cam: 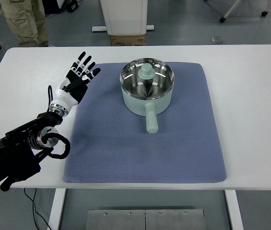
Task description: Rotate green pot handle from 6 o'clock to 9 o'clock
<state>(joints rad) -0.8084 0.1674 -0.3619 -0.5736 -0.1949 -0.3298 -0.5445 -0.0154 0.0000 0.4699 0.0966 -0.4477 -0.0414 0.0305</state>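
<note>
A pale green pot (147, 87) with a glass lid and a green knob (147, 72) stands on the blue mat (145, 148), toward its far middle. Its green handle (151, 118) points toward me, at about 6 o'clock. My left hand (79, 75) hovers over the mat's far left corner, well to the left of the pot and apart from it. Its fingers (83, 60) are spread and hold nothing. My right arm does not show.
The mat lies on a white table (250, 110). A person's legs (27, 21) stand beyond the table's far left corner. A white cabinet base with a cardboard box (127, 39) stands behind the far edge.
</note>
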